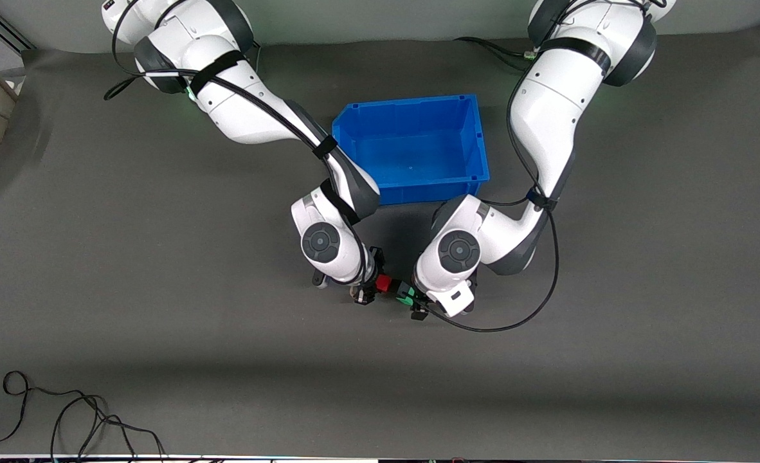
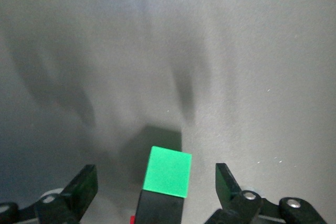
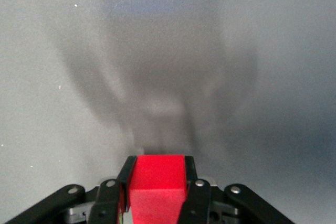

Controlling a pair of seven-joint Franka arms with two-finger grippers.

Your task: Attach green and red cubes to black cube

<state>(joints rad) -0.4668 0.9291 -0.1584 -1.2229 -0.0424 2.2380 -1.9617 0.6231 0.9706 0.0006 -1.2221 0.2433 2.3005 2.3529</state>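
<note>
My right gripper (image 3: pixel 156 195) pinches the red cube (image 3: pixel 156 187); my left gripper (image 2: pixel 156 187) gapes wide around the green cube (image 2: pixel 168 171) stuck on the black cube (image 2: pixel 157 211), all above the mat (image 1: pixel 161 321), nearer the camera than the blue bin (image 1: pixel 412 145); the front view shows the black one

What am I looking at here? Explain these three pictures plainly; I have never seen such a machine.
Two white robot arms work over a grey mat. The wide picture looks down from across the table; the other two come from cameras on each arm's wrist. The right gripper is shut on the red cube. The left gripper stands open around the green cube, which sits joined to a black cube, with red showing at its base. Both meet above the mat, nearer the camera than the blue bin.
</note>
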